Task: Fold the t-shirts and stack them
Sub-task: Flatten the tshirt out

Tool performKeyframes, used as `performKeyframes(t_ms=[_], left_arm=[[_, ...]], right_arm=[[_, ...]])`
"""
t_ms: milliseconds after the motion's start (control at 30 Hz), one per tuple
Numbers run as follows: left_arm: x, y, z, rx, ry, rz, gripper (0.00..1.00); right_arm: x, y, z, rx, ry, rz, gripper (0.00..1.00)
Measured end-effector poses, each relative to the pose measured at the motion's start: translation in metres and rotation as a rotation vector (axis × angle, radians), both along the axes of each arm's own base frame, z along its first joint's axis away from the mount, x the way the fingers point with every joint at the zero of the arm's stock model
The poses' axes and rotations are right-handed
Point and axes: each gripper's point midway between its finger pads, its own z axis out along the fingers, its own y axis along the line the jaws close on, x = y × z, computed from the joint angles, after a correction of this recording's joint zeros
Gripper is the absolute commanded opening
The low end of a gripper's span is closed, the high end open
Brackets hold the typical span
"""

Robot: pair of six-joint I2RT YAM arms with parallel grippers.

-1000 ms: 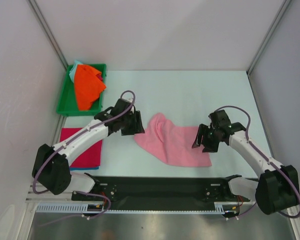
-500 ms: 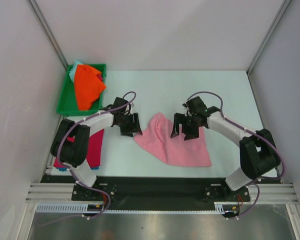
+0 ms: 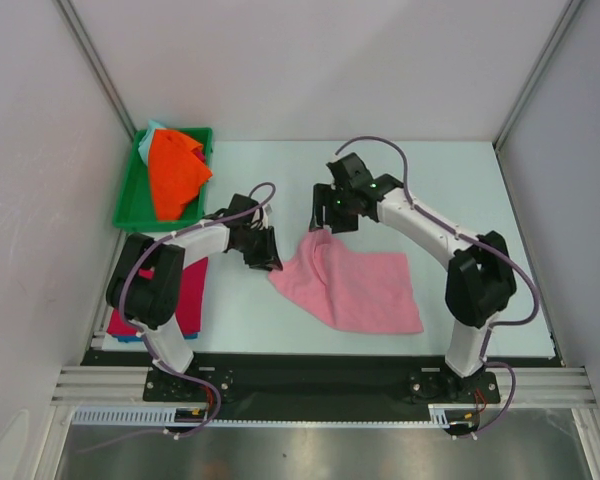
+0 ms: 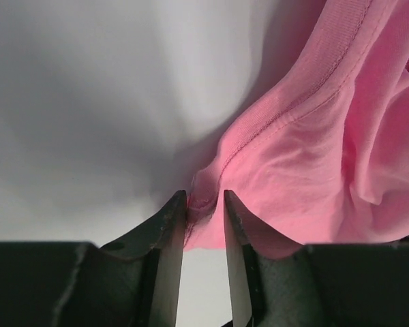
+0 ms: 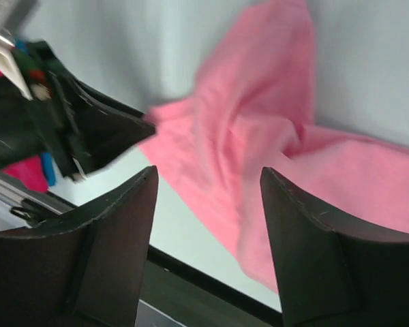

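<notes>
Pink tee (image 3: 360, 290) mid-table — orange tee (image 3: 175, 175) in tray (image 3: 130, 205).

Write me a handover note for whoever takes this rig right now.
Jaws: left gripper closing on the pink t-shirt's left edge; right gripper open, empty, above its far edge.
Things: pink t-shirt rumpled mid-table; orange t-shirt in the green tray; magenta-red t-shirt folded, near left.
Done: magenta-red folded. Left: fold pink, then orange, stack.
</notes>
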Motion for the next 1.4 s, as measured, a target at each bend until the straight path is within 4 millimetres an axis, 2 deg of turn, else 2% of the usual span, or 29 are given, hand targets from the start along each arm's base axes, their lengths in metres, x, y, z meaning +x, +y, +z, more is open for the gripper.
performKeyframes(t_ms=[100, 133, 167, 200, 267, 400, 500, 600, 667, 733, 767, 800, 933, 1033, 1133, 1167, 1233, 1267, 1333, 1400], left_arm=[[0.000, -0.001, -0.002, -0.006, 0.003, -0.003, 0.31], [0.000, -0.001, -0.002, -0.008, 0.001, -0.003, 0.22], [-0.001, -0.001, -0.003, -0.009, 0.002, -0.002, 0.18], [-0.001, -0.001, -0.004, -0.009, 0.001, -0.003, 0.16], [-0.004, -0.001, -0.007, -0.011, 0.004, -0.006, 0.16], [-0.010, 0.001, -0.012, -0.014, 0.006, -0.005, 0.15], [-0.012, 0.000, -0.010, -0.028, -0.005, -0.004, 0.14], [-0.016, -0.001, -0.009, -0.044, -0.005, -0.001, 0.13], [-0.018, -0.001, -0.009, -0.053, -0.006, 0.000, 0.12], [-0.020, -0.002, -0.008, -0.063, -0.005, 0.000, 0.11], [-0.021, -0.002, -0.007, -0.067, -0.005, -0.001, 0.10], [-0.022, -0.002, -0.006, -0.070, -0.007, -0.001, 0.08], [-0.022, -0.002, 0.005, -0.079, -0.028, 0.002, 0.00], [-0.022, 0.003, 0.022, -0.082, -0.050, 0.017, 0.00], [-0.009, 0.011, 0.066, -0.085, -0.135, 0.051, 0.00], [-0.001, 0.014, 0.087, -0.091, -0.181, 0.066, 0.00], [0.017, 0.021, 0.148, -0.121, -0.308, 0.100, 0.00], [0.024, 0.026, 0.175, -0.138, -0.372, 0.115, 0.00], [0.032, 0.040, 0.248, -0.174, -0.530, 0.150, 0.00], [0.030, 0.051, 0.321, -0.191, -0.703, 0.178, 0.00]], right_arm=[[0.014, 0.028, -0.001, 0.015, 0.005, -0.035, 0.59], [0.018, 0.037, -0.006, 0.015, 0.020, -0.049, 0.59], [0.022, 0.045, -0.013, 0.016, 0.037, -0.065, 0.48], [0.023, 0.050, -0.022, 0.007, 0.058, -0.081, 0.46], [0.023, 0.056, -0.040, -0.021, 0.108, -0.119, 0.42], [0.019, 0.060, -0.074, -0.098, 0.180, -0.179, 0.43], [0.013, 0.058, -0.084, -0.140, 0.203, -0.206, 0.43], [0.008, 0.059, -0.089, -0.161, 0.213, -0.226, 0.42], [0.007, 0.060, -0.092, -0.165, 0.216, -0.236, 0.36], [0.007, 0.061, -0.094, -0.168, 0.214, -0.239, 0.23], [0.007, 0.062, -0.095, -0.170, 0.212, -0.238, 0.06], [0.007, 0.062, -0.096, -0.172, 0.208, -0.234, 0.00], [0.015, 0.067, -0.092, -0.162, 0.196, -0.234, 0.00], [0.028, 0.075, -0.070, -0.136, 0.134, -0.211, 0.00], [0.046, 0.088, -0.036, -0.073, 0.042, -0.188, 0.00], [0.053, 0.093, -0.020, -0.043, 0.004, -0.180, 0.00], [0.065, 0.106, 0.018, 0.032, -0.071, -0.160, 0.00], [0.072, 0.115, 0.046, 0.088, -0.121, -0.149, 0.00], [0.082, 0.130, 0.106, 0.209, -0.220, -0.126, 0.00], [0.087, 0.142, 0.180, 0.368, -0.349, -0.101, 0.00]])
